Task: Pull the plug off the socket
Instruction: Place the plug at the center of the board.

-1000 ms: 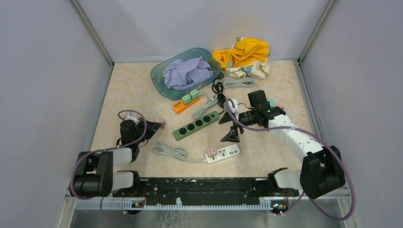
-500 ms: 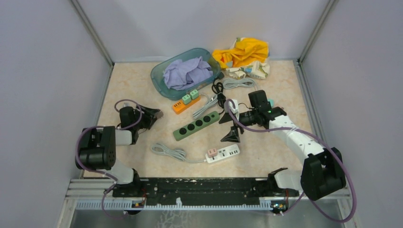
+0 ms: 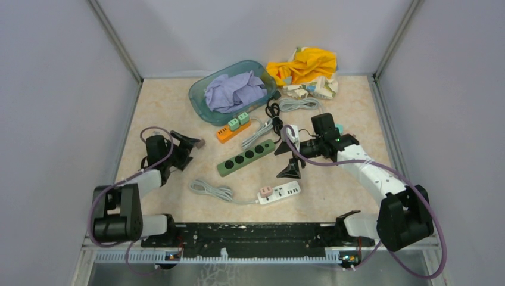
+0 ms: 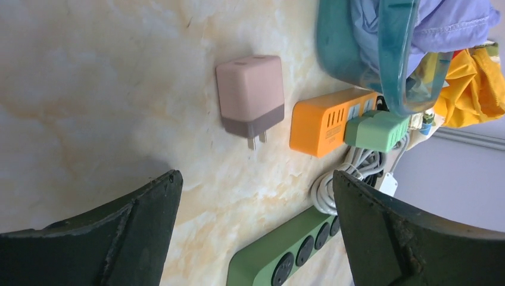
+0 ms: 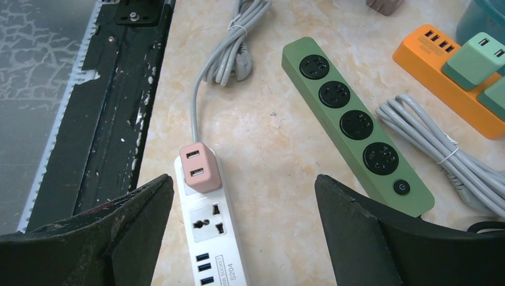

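While the left jaws stand wide apart and hold nothing, a pink plug (image 4: 250, 95) lies on its side on the surface (image 4: 89, 89) just beyond their tips. Its two prongs are bare and it is in no socket. The right jaws are also spread and empty, hanging above a white power strip (image 5: 209, 238). A second pink adapter (image 5: 199, 166) is seated at the cable end of that strip.

Further out lie a green power strip (image 5: 357, 119) with all four sockets vacant and an orange strip (image 4: 318, 122) carrying green adapters (image 4: 376, 130). Beyond those is a teal basin (image 4: 357, 53) filled with cloth.

For the loose plug, the pull itself looks finished, and the left arm seems to be at the letting-go stage. If the seated adapter is the next target, the right jaws would need to drop and straddle its two side faces. They would then close and draw it straight out along its prongs. The white strip looks light and may rise with it, so bracing the strip could help.

The right jaws' own view cuts off their bases at the bottom edge. The seated adapter's prongs are hidden inside the strip. From overhead, both pink pieces are too small to judge how fully either sits.
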Motion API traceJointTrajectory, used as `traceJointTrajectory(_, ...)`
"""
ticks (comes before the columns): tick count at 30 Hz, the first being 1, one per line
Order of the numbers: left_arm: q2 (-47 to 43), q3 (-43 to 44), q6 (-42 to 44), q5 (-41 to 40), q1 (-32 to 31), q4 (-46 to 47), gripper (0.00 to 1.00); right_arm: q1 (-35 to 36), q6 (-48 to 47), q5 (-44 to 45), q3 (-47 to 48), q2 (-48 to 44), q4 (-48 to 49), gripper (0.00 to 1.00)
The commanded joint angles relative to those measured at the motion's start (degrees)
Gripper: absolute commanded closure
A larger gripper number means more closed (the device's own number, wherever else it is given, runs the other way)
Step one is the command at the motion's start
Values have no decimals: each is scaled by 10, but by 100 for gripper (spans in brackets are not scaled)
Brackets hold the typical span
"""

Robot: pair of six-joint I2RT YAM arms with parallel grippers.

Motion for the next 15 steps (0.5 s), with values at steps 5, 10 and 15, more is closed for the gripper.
traceJointTrajectory(5, -136, -30, 56, 0, 2, -114, 0, -5, -22, -17, -2, -19, 7, 11)
traceJointTrajectory(10, -197, -54, 56, 35, 2, -114, 0, -5, -26, -21, -3, -20, 5, 11)
traceJointTrajectory(15, -250, -76, 60, 53, 2, -115, 0, -5, -30, -27, -6, -21, 6, 11)
